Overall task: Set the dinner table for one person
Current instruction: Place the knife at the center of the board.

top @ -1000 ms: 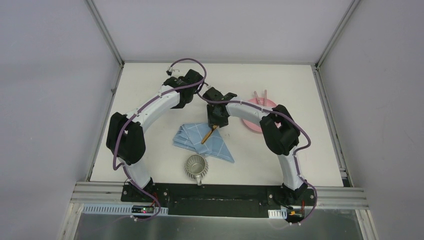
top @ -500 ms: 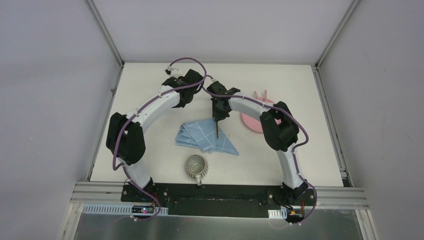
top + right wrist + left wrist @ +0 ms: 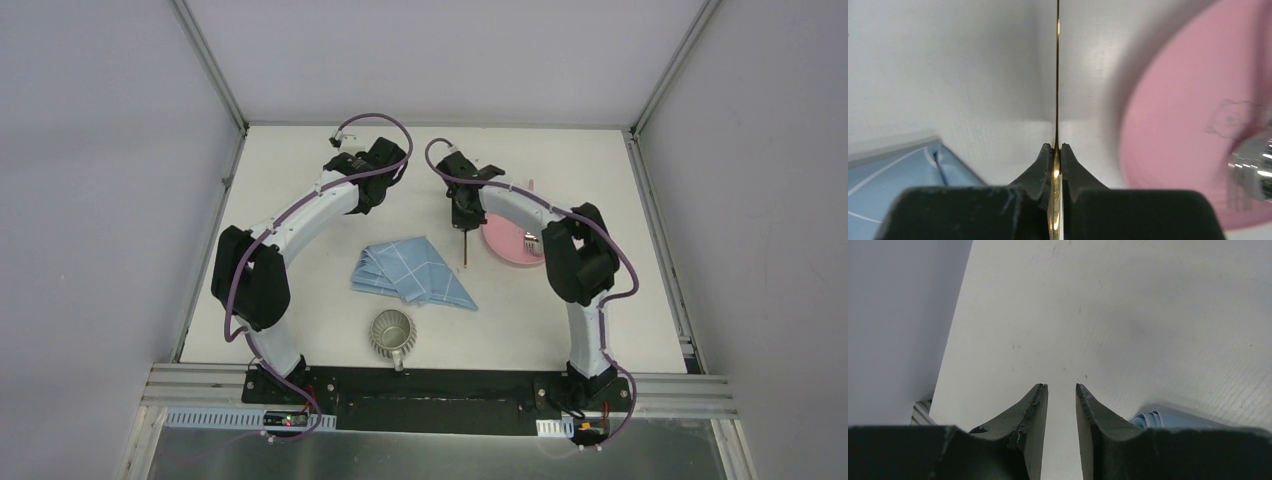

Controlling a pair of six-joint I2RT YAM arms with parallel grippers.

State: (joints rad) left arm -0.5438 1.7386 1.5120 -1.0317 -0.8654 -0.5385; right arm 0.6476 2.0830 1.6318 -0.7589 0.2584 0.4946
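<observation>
The dinner table (image 3: 300,290) is the off-white top under both arms. My right gripper (image 3: 464,222) hangs just left of a pink plate (image 3: 510,250) and is shut on a thin gold utensil (image 3: 465,250). In the right wrist view the gripper (image 3: 1057,145) pinches that utensil (image 3: 1057,75) edge-on, so its kind does not show. A silver fork (image 3: 530,238) lies on the plate. My left gripper (image 3: 1061,386) is open over bare table (image 3: 1128,300), with nothing between its fingers.
A folded light-blue grid cloth (image 3: 410,270) lies mid-table, its edge showing in the left wrist view (image 3: 1153,419). A ribbed metal cup (image 3: 392,333) stands near the front edge. Two pink cutlery handles reach past the plate's back edge. Aluminium rails edge the table.
My right gripper closed on the gold utensil, lifted it off the blue cloth and carried it right, to the plate's left edge. The cloth shifted slightly. The left gripper narrowed a little.
</observation>
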